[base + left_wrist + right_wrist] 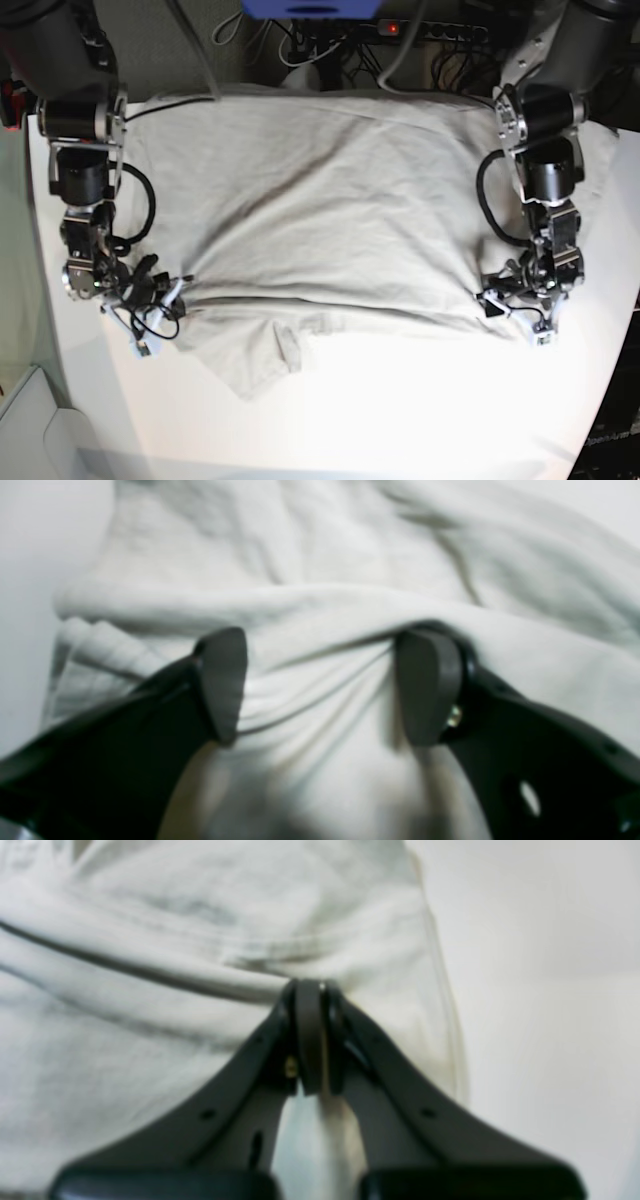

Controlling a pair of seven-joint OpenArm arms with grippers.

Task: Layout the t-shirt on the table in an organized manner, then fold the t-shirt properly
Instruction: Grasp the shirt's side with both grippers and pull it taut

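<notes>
The pale grey-beige t-shirt (320, 200) lies spread across the white table (400, 410), with a wrinkled fold running along its near part and a flap hanging toward the front left. At the shirt's right edge in the base view, my left gripper (497, 299) is down on the cloth. The left wrist view shows that gripper (325, 685) open, its fingers (222, 680) straddling a bunched ridge of the t-shirt (320, 605). My right gripper (176, 289) is at the shirt's left edge. In the right wrist view it (312, 990) is shut, pinching a crease of the t-shirt (150, 1040).
Cables and a power strip (430, 30) run behind the table's far edge, beside a blue object (310, 7). A white bin corner (40, 435) shows at the lower left. Bare table (550, 1015) lies beside the shirt's edge and along the front.
</notes>
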